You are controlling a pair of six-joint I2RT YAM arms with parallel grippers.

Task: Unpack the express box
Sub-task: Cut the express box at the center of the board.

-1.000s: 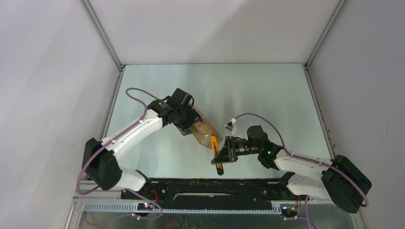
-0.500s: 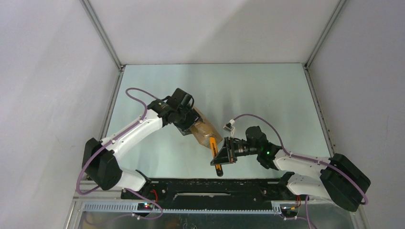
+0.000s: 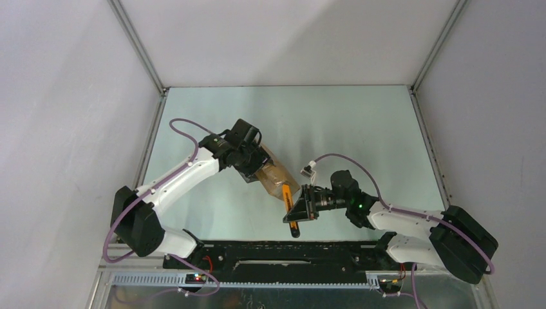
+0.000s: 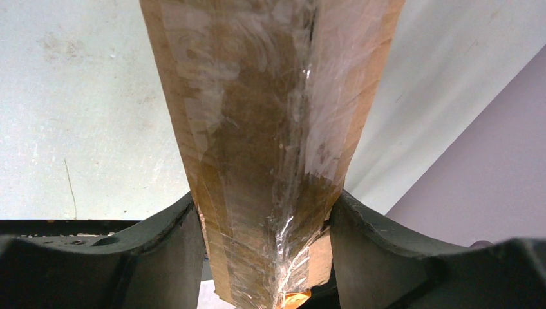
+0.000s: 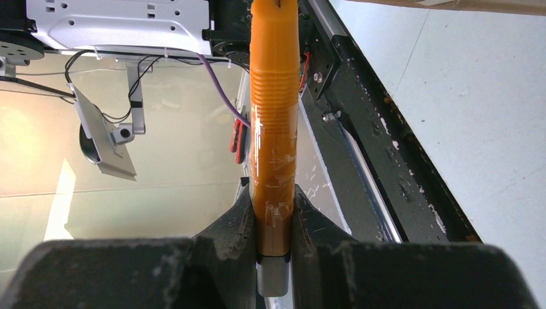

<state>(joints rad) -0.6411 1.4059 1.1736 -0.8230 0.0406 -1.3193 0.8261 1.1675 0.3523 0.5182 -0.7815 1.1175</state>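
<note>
The express box [image 3: 275,174], brown cardboard with clear tape seams, is held tilted above the table in the middle of the top view. My left gripper [image 3: 255,168] is shut on its far-left end. In the left wrist view both fingers [image 4: 174,241] press the sides of the taped box [image 4: 270,122]. My right gripper [image 3: 298,209] is shut on an orange utility knife [image 3: 291,206], whose upper end lies against the box's near-right end. The right wrist view shows the knife [image 5: 273,116] running straight up from the clamped gripper [image 5: 275,222]. A strip of cardboard [image 5: 451,5] shows at its top edge.
A black base rail [image 3: 283,248] runs along the near edge between the two arm bases. Grey enclosure walls and metal frame posts [image 3: 145,58] close in the table on three sides. Purple cables loop over both arms.
The right arm has shifted slightly to the left with the knife, which stays against the box. The left arm and the box have not moved.
</note>
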